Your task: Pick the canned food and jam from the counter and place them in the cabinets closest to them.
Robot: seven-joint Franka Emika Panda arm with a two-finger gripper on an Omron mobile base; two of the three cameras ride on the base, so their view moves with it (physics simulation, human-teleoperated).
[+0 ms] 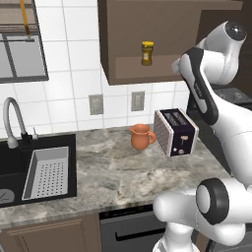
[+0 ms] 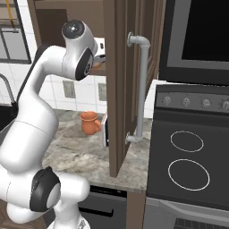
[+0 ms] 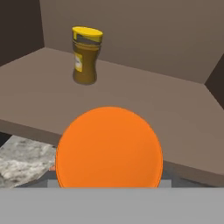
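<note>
The orange jam (image 3: 109, 148) is seen at lower centre of the hand view, before the cabinet shelf (image 3: 175, 118); the jaws' state cannot be told. An amber jar (image 3: 86, 54) stands upper left.

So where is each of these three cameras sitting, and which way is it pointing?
Left base view: behind the arm's left, facing the grey-brown marbled stone counter, open dark brown wall cabinet and tall amber jar with a yellow lid; white arm at right.
Right base view: behind its right, facing the cabinet's door and black stove; arm at left.
Hand view: on the hand, facing the cabinet shelf; round orange jam jar up close.
Shared: both base views show the small orange clay jug.
</note>
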